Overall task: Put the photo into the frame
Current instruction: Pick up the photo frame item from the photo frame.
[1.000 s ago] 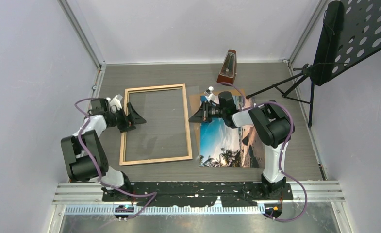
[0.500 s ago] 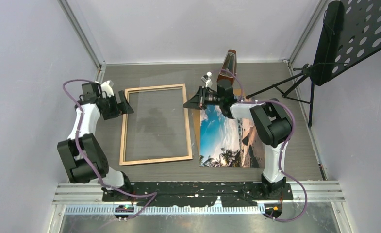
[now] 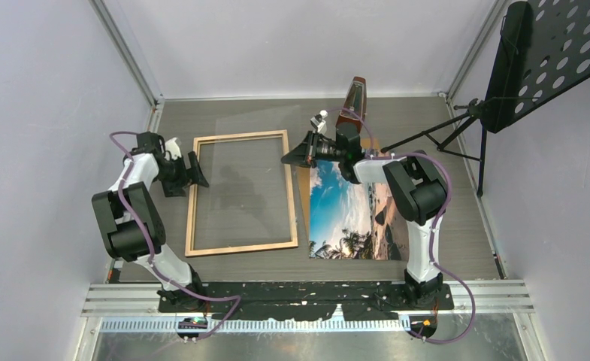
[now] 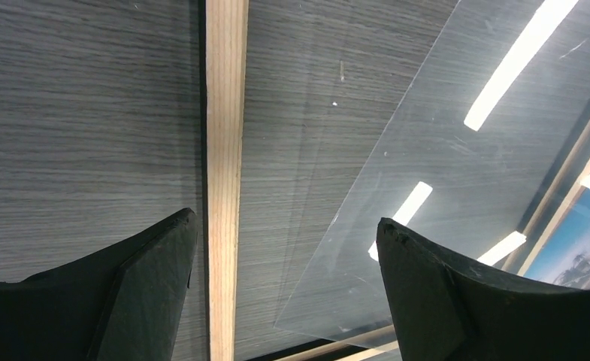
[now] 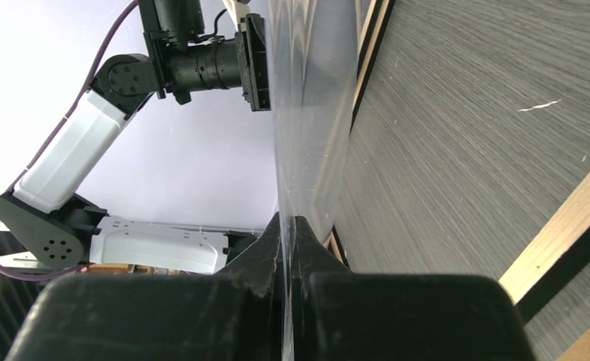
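Observation:
The frame (image 3: 192, 207) lies flat at the table's left, light wood side up. Its clear pane (image 4: 442, 150) stands tilted above the frame opening, one corner low near the frame's near rail. My right gripper (image 3: 285, 159) is shut on the pane's (image 5: 310, 113) right edge, just beyond the frame's right rail. The left gripper (image 3: 194, 171) hangs open over the frame's left rail (image 4: 225, 150), one finger on each side of it and nothing between them. The photo (image 3: 352, 214), a beach print, lies face up to the right of the frame.
A brown backing sheet (image 3: 304, 180) shows from under the photo's far left corner. A metronome (image 3: 353, 98) stands at the back behind the right gripper. A black music stand (image 3: 547, 45) fills the right back corner. Grey walls close in both sides.
My right gripper has moved back and left from the photo's far corner, carrying the pane's edge. The left gripper has drawn back from inside the frame to its left rail.

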Available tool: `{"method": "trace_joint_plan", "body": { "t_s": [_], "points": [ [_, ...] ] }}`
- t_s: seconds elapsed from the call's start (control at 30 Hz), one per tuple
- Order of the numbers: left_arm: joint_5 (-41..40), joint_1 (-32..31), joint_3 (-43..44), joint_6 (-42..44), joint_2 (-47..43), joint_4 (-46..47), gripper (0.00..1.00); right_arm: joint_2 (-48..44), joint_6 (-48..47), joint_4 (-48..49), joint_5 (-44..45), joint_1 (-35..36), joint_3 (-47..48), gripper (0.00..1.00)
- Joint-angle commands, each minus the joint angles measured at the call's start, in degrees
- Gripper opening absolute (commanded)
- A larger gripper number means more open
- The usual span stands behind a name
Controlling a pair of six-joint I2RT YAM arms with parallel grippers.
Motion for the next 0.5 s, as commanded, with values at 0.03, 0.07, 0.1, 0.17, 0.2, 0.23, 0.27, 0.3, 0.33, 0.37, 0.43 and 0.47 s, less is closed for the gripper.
{"method": "trace_joint_plan", "body": {
  "t_s": [0.03,0.07,0.1,0.17,0.2,0.23,0.27,0.3,0.33,0.37,0.43,0.47],
  "points": [
    [-0.7,-0.1,2.9,-0.4,1.7,-0.5,0.87,-1.5,3.8,6.7,-1.7,0.3,1.3,0.06],
    [-0.8,-0.1,3.0,-0.4,2.0,-0.5,0.87,-1.6,4.0,7.1,-1.8,0.3,1.1,0.06],
    [-0.9,-0.1,3.1,-0.5,2.3,-0.5,0.86,-1.9,4.6,7.4,-1.9,0.3,0.8,0.06],
    [-0.9,-0.1,3.3,-0.5,2.8,-0.8,0.86,-2.4,5.5,8.1,-2.1,0.3,0.3,0.06],
    [-0.9,-0.1,3.3,-0.6,2.9,-0.9,0.86,-2.5,6.1,8.6,-2.2,0.4,0.1,0.06],
    [-0.8,-0.1,3.1,-0.6,3.1,-0.8,0.85,-2.8,6.5,9.0,-2.3,0.3,-0.2,0.06],
    [-0.9,-0.1,2.9,-0.8,2.9,-0.8,0.85,-2.9,7.3,9.7,-2.4,0.3,-0.3,0.06],
    [-0.7,-0.1,2.6,-0.7,2.8,-0.5,0.84,-3.2,7.5,9.9,-2.4,0.3,-0.5,0.06],
    [-0.5,-0.1,2.4,-0.9,2.7,-0.5,0.84,-3.5,7.6,10.1,-2.4,0.2,-0.5,0.06],
    [-0.2,-0.1,2.2,-0.9,2.6,-0.5,0.83,-3.8,7.7,10.1,-2.4,0.2,-0.7,0.06],
    [0.2,-0.2,1.7,-1.0,2.6,-0.5,0.82,-4.1,8.2,10.3,-2.6,0.0,-0.6,0.06],
    [0.4,-0.3,1.5,-1.0,2.6,-0.5,0.82,-4.3,8.6,10.7,-2.6,-0.1,-0.6,0.06]
  ]
}}
